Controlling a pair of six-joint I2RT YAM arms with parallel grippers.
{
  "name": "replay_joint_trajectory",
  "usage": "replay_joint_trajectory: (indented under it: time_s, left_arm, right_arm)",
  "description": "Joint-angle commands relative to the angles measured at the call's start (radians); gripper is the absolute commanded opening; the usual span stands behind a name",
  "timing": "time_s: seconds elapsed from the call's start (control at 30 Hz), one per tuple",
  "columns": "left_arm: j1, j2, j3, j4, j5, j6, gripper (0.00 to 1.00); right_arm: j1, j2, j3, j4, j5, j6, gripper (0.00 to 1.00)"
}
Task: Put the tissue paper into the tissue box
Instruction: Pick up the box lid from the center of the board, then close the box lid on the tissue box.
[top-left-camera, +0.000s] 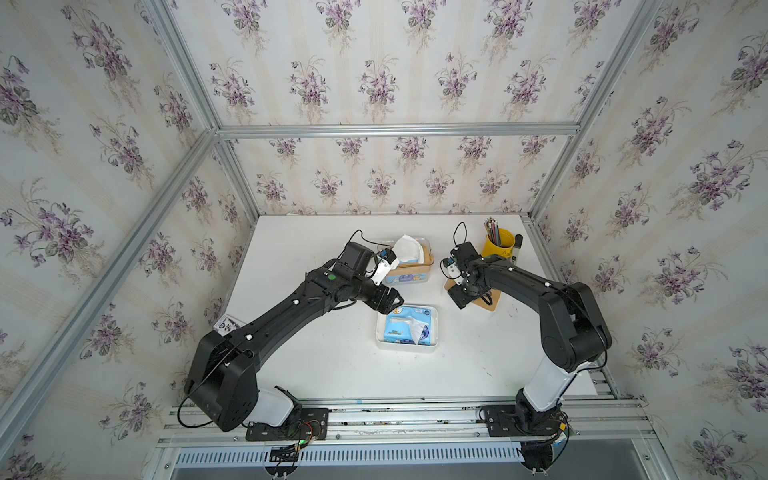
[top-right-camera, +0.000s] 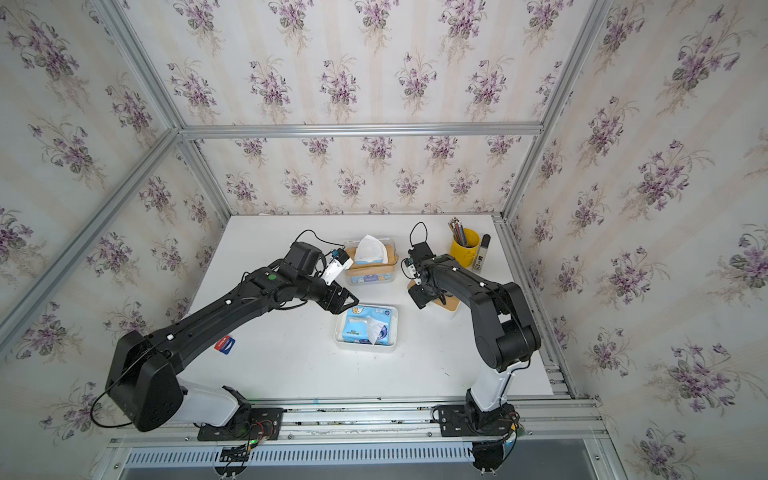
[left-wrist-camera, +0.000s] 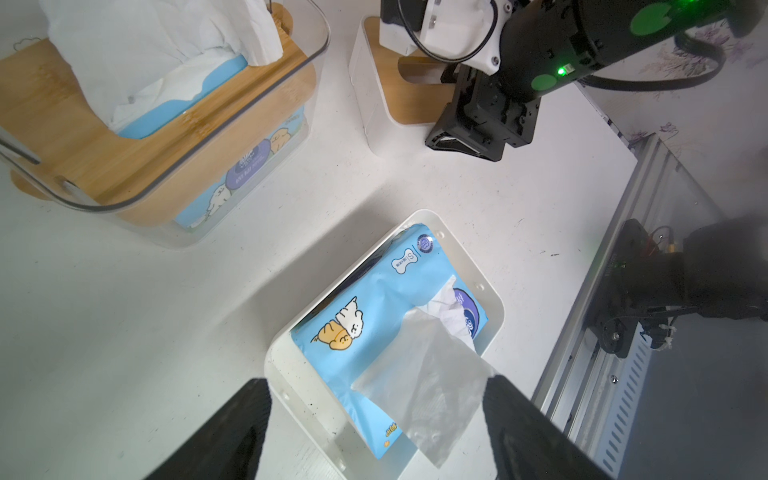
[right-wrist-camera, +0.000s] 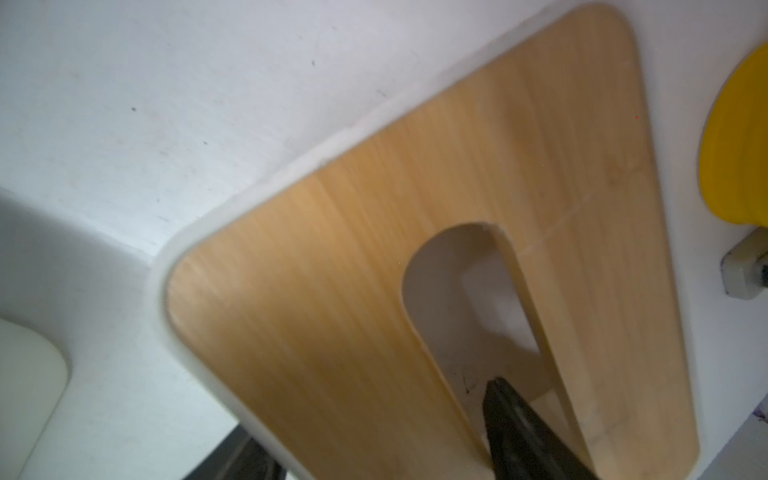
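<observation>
- the blue tissue pack (top-left-camera: 409, 326) lies flat in the white base tray (top-left-camera: 407, 348) near the middle of the table (top-left-camera: 311, 365). one loose sheet (left-wrist-camera: 428, 386) sticks up out of its opening and flops toward the near side. so the paper looks to be in place, and what's missing is the top.
- the left gripper (top-left-camera: 395, 305) hangs just over the tray's far-left corner, jaws spread wide with nothing between them. in its wrist view the two fingers (left-wrist-camera: 232, 436) sit either side of the pack's end, which reads to me as standing by to steady the tray or tidy the sheet.
- right of the tray and a little farther back sits the box cover (right-wrist-camera: 332, 270), white-sided with a wooden top and a long slot (right-wrist-camera: 449, 291).
- the right gripper (top-left-camera: 460, 299) is down on the cover, one finger (right-wrist-camera: 523, 428) poked into the slot and the other outside the cover's edge. that puts a band of wood between them, a sensible way to take hold of a flat lid. whether they've pinched it i can't tell.
- my guess is the cover goes onto the tray next, and the sheet will need to come through the slot.
- far of centre stands a clear tissue box (top-left-camera: 409, 276). at far right a yellow pencil cup (top-left-camera: 496, 247) sits close to the cover, something to mind when lifting.
</observation>
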Motion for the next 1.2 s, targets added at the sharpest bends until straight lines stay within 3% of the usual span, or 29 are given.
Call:
replay_joint_trajectory:
  time_s: [0.0,0.33,0.4,0.5,0.63,0.97,1.17]
  left_arm:
    - [0.001,0.002,-0.003,-0.002,0.01,0.008,0.85]
    - [0.006,0.006,-0.013,0.004,-0.016,-0.009,0.85]
    - [0.018,-0.001,-0.021,0.006,-0.025,-0.027,0.85]
    - [0.05,-0.024,-0.046,0.025,-0.033,-0.058,0.85]
    - [0.111,-0.106,-0.085,0.048,-0.039,-0.101,0.86]
    - [0.261,-0.192,-0.163,0.066,-0.004,-0.19,0.91]
    - [0.321,-0.242,-0.212,0.08,-0.018,-0.206,0.93]
  right_arm:
    - [-0.001,0.007,-0.012,-0.026,-0.059,0.01,0.66]
    - [0.006,-0.057,-0.022,-0.053,-0.092,0.057,0.4]
    - [0.015,-0.086,-0.01,-0.069,-0.086,0.063,0.31]
    - [0.047,-0.129,0.029,-0.115,-0.071,0.068,0.24]
    - [0.136,-0.181,0.117,-0.21,-0.03,0.077,0.22]
    - [0.553,-0.221,0.283,-0.405,-0.038,0.025,0.23]
    - [0.631,-0.184,0.342,-0.415,-0.093,-0.031,0.23]
